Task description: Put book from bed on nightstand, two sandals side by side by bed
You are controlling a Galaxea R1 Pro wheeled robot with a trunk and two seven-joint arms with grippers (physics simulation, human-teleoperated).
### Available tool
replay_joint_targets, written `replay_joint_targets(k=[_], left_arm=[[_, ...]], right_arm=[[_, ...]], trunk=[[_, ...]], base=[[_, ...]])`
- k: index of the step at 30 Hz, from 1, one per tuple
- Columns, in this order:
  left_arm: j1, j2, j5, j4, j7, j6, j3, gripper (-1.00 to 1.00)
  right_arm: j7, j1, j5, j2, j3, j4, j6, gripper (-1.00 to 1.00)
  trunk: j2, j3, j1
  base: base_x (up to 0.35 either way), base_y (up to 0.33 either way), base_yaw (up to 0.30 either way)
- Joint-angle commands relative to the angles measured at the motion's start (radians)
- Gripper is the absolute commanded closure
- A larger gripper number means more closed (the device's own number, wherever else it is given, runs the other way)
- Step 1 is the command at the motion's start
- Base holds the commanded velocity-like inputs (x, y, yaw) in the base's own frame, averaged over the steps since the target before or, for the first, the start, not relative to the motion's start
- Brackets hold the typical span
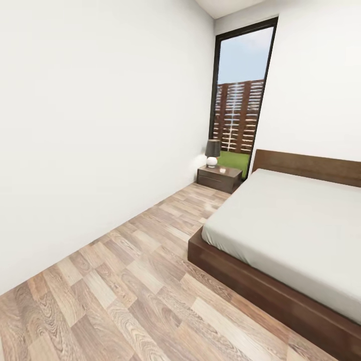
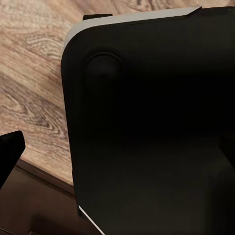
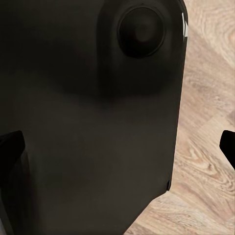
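The bed (image 1: 301,225) is close by, nightstand (image 1: 219,177) beyond; book and sandals are probably being sought; gripper states cannot be told.

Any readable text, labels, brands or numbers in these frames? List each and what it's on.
None readable.
The bed, nightstand and lamp carry no lettering in the head view.
A small pale item lies on the nightstand top, too small to tell whether it bears print.
The black robot body in the wrist views shows no markings.
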Motion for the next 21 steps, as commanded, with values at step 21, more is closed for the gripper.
replay_joint_targets(k=[21], left_arm=[[-0.011,-0.006,0.0,-0.011,-0.005,-0.002,-0.003,-1.0]], right_arm=[[0.0,0.001,0.0,-0.001,0.003,-0.002,-0.001,-1.0]], trunk=[[0.0,-0.001,0.0]], base=[[0.004,0.0,0.0]])
